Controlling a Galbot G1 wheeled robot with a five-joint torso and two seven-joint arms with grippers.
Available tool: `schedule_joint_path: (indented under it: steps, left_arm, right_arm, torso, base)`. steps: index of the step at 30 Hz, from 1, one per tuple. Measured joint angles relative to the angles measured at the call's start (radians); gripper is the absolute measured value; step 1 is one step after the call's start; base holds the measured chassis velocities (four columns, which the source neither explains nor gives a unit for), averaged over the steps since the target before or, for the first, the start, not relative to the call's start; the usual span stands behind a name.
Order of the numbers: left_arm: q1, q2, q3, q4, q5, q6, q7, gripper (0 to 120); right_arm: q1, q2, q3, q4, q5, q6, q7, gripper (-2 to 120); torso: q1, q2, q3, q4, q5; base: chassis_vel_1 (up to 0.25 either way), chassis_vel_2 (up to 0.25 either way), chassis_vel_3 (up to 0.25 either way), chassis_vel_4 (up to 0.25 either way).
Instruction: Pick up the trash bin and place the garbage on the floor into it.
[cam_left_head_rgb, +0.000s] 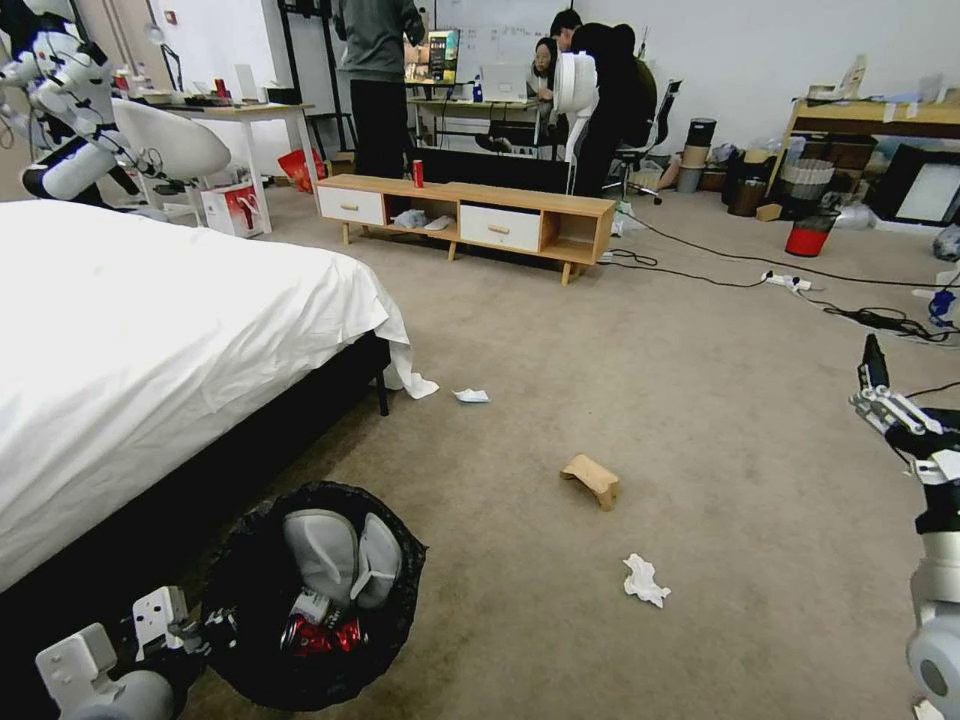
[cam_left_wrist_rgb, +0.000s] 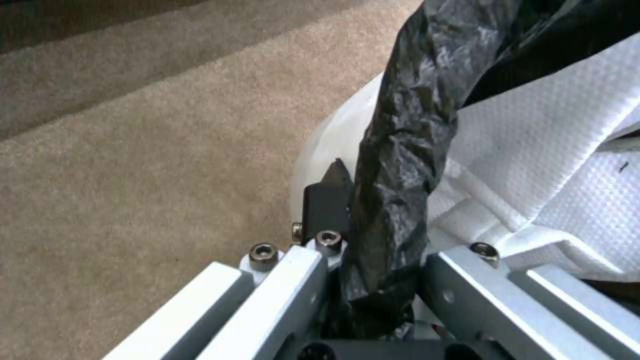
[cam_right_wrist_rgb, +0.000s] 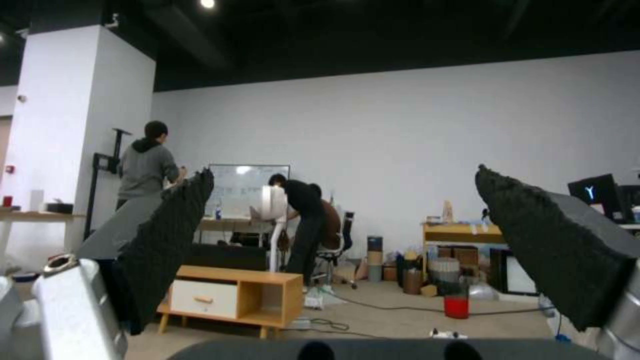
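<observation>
Left gripper (cam_left_wrist_rgb: 373, 260) clamped on bag-lined rim of bin (cam_left_head_rgb: 318, 595), low beside bed (cam_left_head_rgb: 150, 340); white fabric items and red wrapper inside. Right gripper (cam_right_wrist_rgb: 347, 250) raised at right, jaws spread wide, empty. Cardboard (cam_left_head_rgb: 591, 478), tissue (cam_left_head_rgb: 644, 581) and scrap (cam_left_head_rgb: 471, 396) scattered on carpet (cam_left_head_rgb: 700, 420).

The black-lined trash bin (cam_left_head_rgb: 315, 595) sits lower left, holding white fabric items and a red wrapper. On the carpeted floor (cam_left_head_rgb: 720, 400), folded cardboard (cam_left_head_rgb: 591, 479) lies mid-frame, a crumpled tissue (cam_left_head_rgb: 644, 581) below it, a paper scrap (cam_left_head_rgb: 471, 396) upper left.
</observation>
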Motion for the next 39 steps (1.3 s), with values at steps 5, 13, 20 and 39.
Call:
schedule_joint_path:
  steps: [5,13,20,39]
  left_arm:
    - [0.0,-0.004,0.001,0.009,0.008,0.0,0.018,0]
    - [-0.001,-0.003,0.002,0.015,0.007,0.0,0.021,0]
    - [0.0,-0.001,0.002,0.017,0.007,0.0,0.021,0]
    - [0.007,-0.005,-0.008,0.015,0.006,0.0,0.023,0]
  right_arm:
    - [-0.004,0.005,-0.015,-0.003,-0.009,0.008,-0.001,100]
    - [-0.006,0.001,-0.022,-0.008,-0.018,0.014,-0.003,100]
    - [-0.005,-0.008,-0.023,-0.011,-0.019,0.015,-0.004,100]
    - [-0.005,-0.008,-0.032,-0.021,-0.026,0.024,-0.009,100]
  torso:
    - [0.0,0.0,0.0,0.0,-0.0001]
    - [0.0,0.0,0.0,0.0,0.0]
    - [0.0,0.0,0.0,0.0,0.0]
    - [0.0,0.0,0.0,-0.0002,0.0001]
  base:
    - [0.0,0.0,0.0,0.0]
    - [0.0,0.0,0.0,0.0]
    - [-0.02,-0.018,-0.022,-0.022]
    - [-0.098,-0.101,-0.107,-0.107]
